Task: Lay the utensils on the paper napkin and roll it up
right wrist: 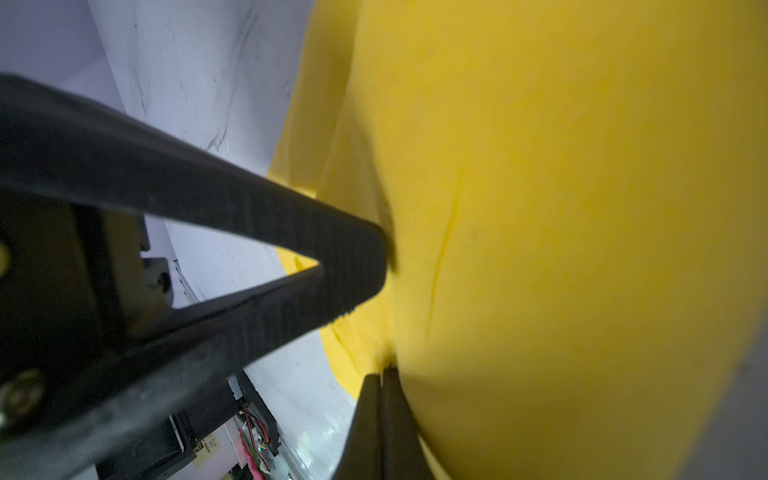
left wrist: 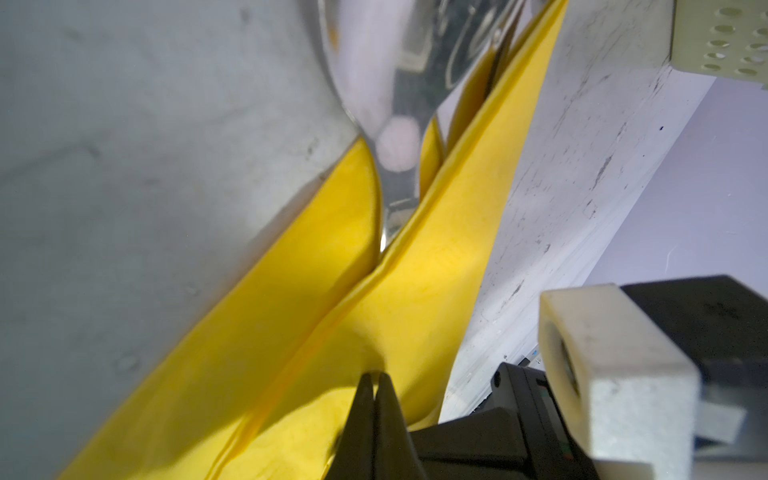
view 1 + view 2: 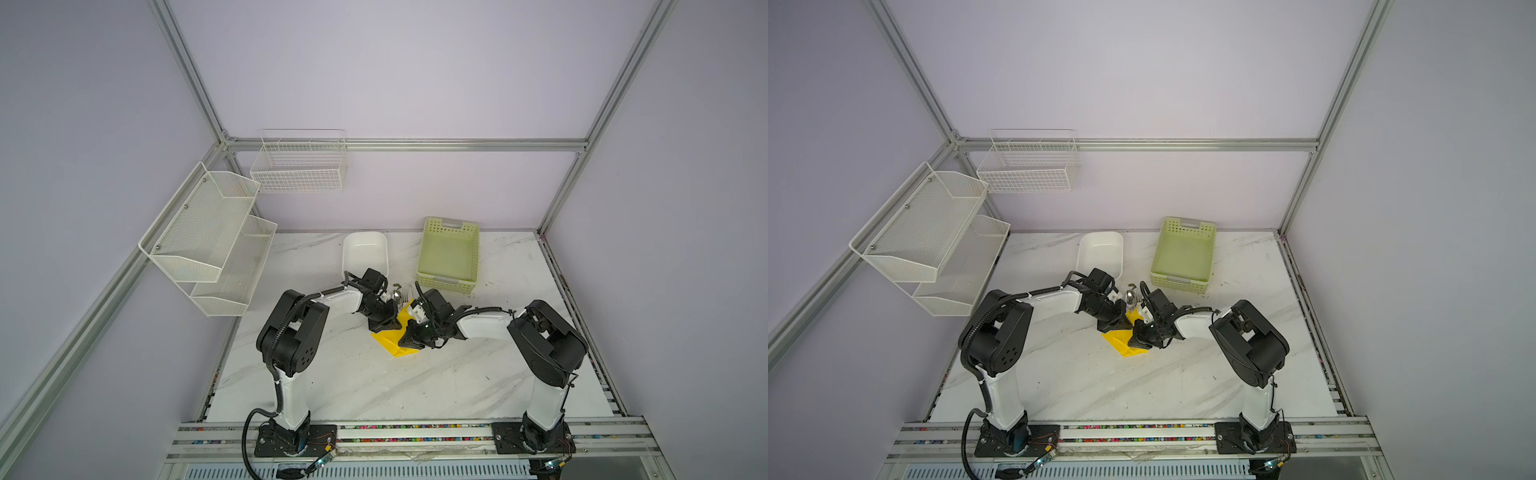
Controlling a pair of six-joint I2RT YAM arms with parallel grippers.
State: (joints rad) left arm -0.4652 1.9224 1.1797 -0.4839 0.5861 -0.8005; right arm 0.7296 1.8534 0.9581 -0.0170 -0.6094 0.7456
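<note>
One folded napkin, spoon sticking out
Left gripper and right gripper clenched, tips at the paper

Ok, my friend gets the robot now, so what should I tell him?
Left gripper: shut, tip resting on the bright yellow paper napkin.
Right gripper: shut, tip at a fold of the napkin. I cannot tell whether either one pinches the paper.
Silver metal utensils: lying inside the folded napkin, shiny ends poking out, handles hidden.
Done: utensils placed on the napkin and the napkin folded over them.
Left: finish rolling it up into a bundle.
</note>
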